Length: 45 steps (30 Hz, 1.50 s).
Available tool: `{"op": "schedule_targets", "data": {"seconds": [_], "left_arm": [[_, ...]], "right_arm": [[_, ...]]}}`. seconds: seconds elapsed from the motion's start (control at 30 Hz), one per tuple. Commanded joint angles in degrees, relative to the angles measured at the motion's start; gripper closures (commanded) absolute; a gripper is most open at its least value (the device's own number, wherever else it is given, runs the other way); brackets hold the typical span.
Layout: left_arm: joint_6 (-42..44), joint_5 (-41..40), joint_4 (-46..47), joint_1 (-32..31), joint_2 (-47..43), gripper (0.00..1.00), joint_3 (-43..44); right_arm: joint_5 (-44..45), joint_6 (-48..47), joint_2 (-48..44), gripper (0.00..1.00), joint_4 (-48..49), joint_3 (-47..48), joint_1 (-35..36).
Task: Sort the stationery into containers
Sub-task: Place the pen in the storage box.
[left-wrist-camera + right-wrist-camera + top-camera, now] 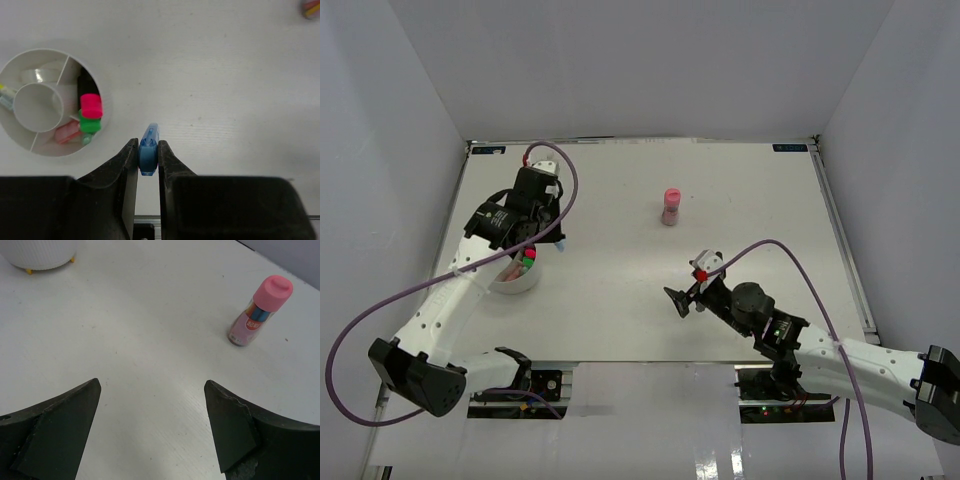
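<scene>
Here, pinches blue pen [149, 131] in left pincer [148, 148], just beside white bowl [50, 51] near left edge of worktop [620, 320]. Holds right pincer [152, 385] spread over the middle of the worktop, well apart from upright pink cylinder [260, 310].

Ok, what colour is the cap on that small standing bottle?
The cap is pink, clearest in the right wrist view.

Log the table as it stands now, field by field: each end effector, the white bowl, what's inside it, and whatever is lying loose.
left end effector: shut on blue plastic pen, just beside the bowl
right end effector: open, empty
container: round white divided bowl, near the left arm
in bowl: pink-capped highlighter and green-capped highlighter, side by side
loose: pink-capped stubby cylinder, upright on the white table, apart from both end effectors
</scene>
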Motion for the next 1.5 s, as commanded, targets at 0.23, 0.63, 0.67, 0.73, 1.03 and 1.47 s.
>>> {"op": "schedule_targets", "data": {"seconds": [0.23,0.63,0.67,0.73,1.03,1.47], "left_arm": [[0.52,-10.16,-6.6,7.58,-3.9,0.9,-4.98],[1.49,-17.8,-0.28,10.57,-4.87,0.9,-10.44],[1.58,-17.9,0.34,10.66,-4.52,0.9,-10.79],[1.66,-17.64,0.95,10.92,-4.26,0.9,-11.66],[2.02,-15.71,4.47,11.71,-2.5,0.82,-16.41],[1.58,-16.85,3.86,11.8,-1.01,0.29,-16.42]], "right_arm": [[3.07,1.47,-2.21,0.1,4.05,-1.53,-0.04],[3.6,1.65,-2.13,0.1,4.67,-2.05,-0.04],[3.69,1.65,-2.21,0.1,4.67,-2.06,-0.04],[3.69,1.65,-2.3,0.1,4.67,-2.06,0.05],[5.44,1.56,-3.09,0.1,4.75,-2.67,-0.13],[8.17,1.74,-3.88,0.1,4.84,-3.11,-0.13]]}}
